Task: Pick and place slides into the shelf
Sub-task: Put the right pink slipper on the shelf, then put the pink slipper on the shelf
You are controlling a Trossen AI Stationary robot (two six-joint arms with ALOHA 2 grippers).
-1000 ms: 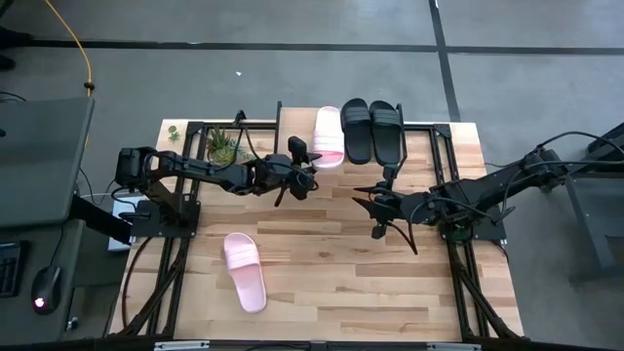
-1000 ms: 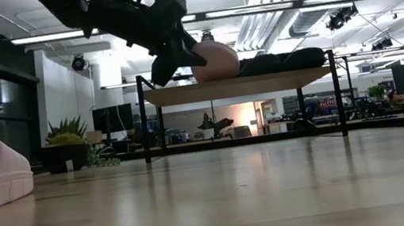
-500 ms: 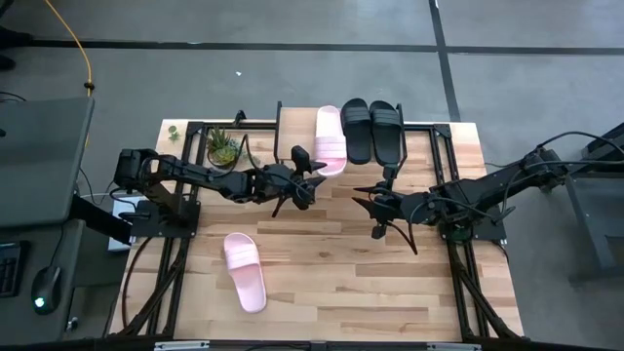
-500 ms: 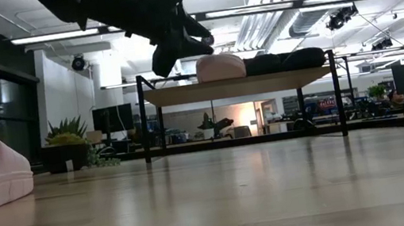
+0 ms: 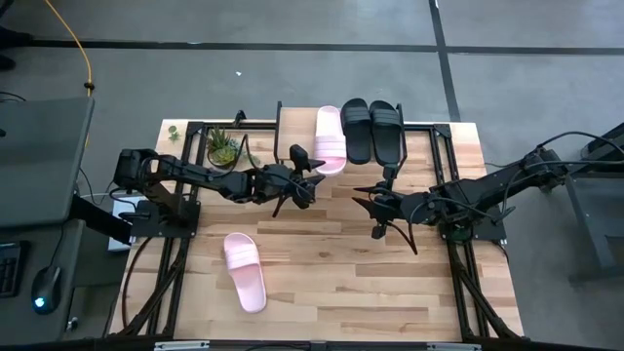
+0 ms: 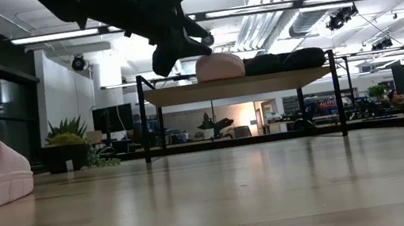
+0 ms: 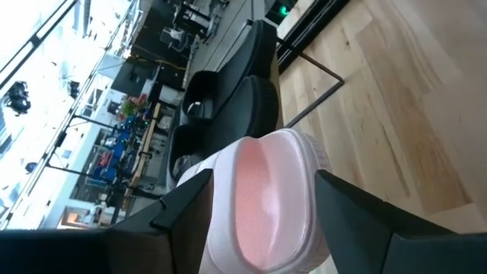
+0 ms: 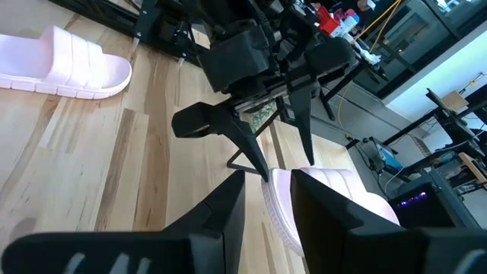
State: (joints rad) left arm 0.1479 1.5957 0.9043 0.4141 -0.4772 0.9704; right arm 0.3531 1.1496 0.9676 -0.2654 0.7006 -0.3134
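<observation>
A pale pink slide [image 5: 330, 139] lies flat on the shelf [image 5: 417, 148], with two black slides [image 5: 371, 131] to its right. My left gripper [image 5: 310, 177] hangs open just in front of the shelf. Its fingers [image 7: 181, 211] stand on either side of the pink slide's near end [image 7: 268, 199], apart from it as far as I can see. A second pink slide [image 5: 245, 270] lies sole-down on the table at the near left. My right gripper [image 5: 374, 212] hovers open over the middle of the table, holding nothing.
A small potted plant [image 5: 223, 146] stands at the far left, beside the shelf's left leg [image 6: 143, 120]. Black frame rails [image 5: 161, 253] run along both table sides. Bare wooden tabletop [image 5: 351, 283] stretches between the near pink slide and the right arm.
My left gripper has opened and let go of the pink slide, drawing back a little from the shelf toward the table's near edge. The slide, which was tilted with its near end raised, now lies flat on the shelf.
</observation>
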